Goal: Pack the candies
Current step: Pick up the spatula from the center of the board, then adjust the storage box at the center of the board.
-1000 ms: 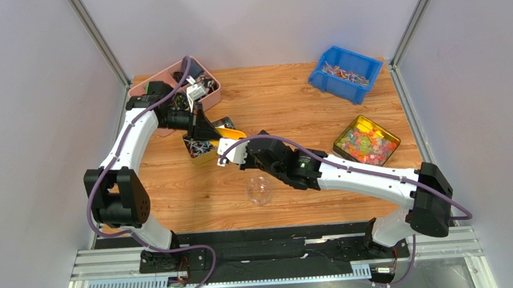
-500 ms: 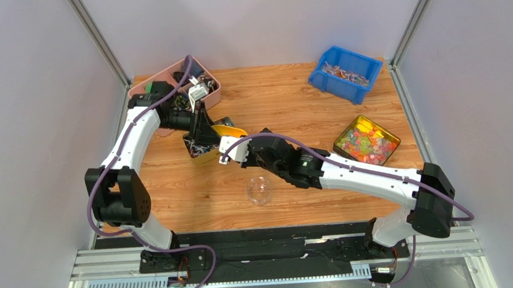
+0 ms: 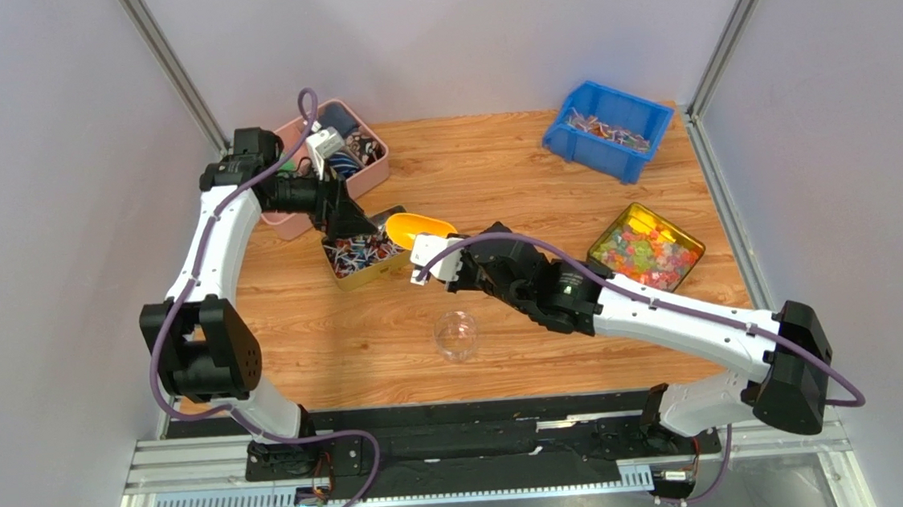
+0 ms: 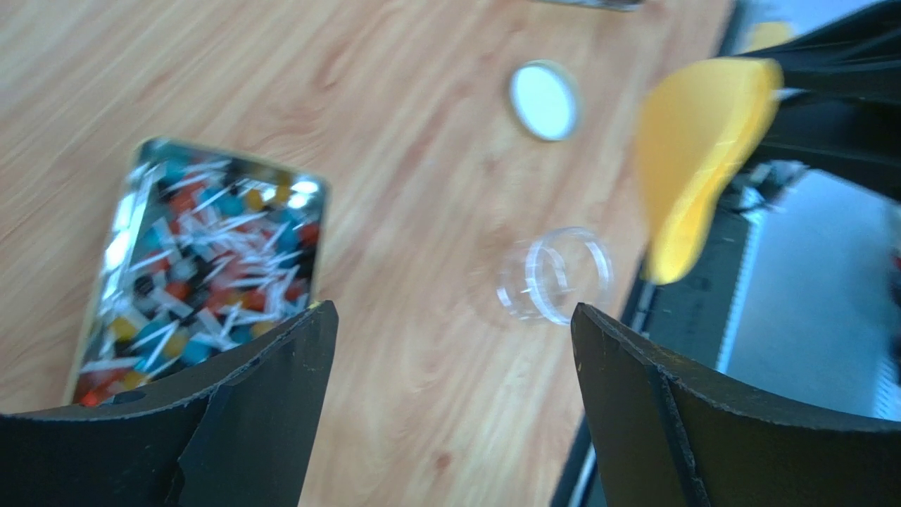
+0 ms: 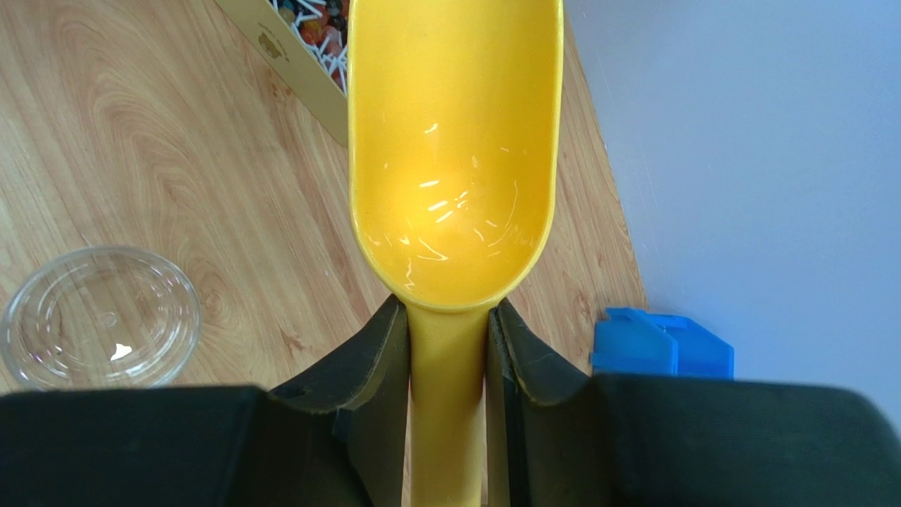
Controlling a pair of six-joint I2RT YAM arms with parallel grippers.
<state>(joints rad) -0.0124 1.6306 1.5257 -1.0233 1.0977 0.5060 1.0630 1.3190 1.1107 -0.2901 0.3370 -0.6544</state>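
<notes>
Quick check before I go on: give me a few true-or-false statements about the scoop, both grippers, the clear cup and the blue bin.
1. The yellow plastic scoop has nothing in its bowl. True.
2. The right gripper is shut on the scoop's handle. True.
3. The left gripper is holding the rectangular metal tin of wrapped candies. False: its jaws stand wide open with nothing between them, and the tin lies on the wooden table below.
4. The clear plastic cup is half full of candies. False: it is empty.
5. The blue plastic bin sits at the far right of the table. True.
</notes>
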